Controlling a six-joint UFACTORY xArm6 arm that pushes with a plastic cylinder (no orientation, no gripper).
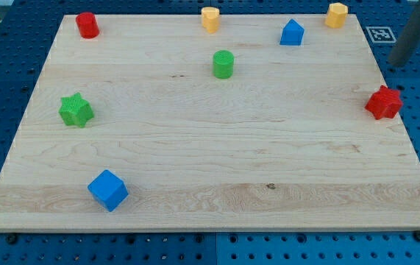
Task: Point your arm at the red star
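Note:
The red star [383,102] lies at the right edge of the wooden board [210,169]. My tip [396,63] is the lower end of the dark rod at the view's top right, just off the board's right edge. It stands a short way above the red star in the view and does not touch it.
A red cylinder [87,25] is at the top left. A yellow block [210,19], a blue pentagon-like block [292,33] and another yellow block [335,15] line the top. A green cylinder [223,64], a green star [75,110] and a blue cube [107,190] lie elsewhere.

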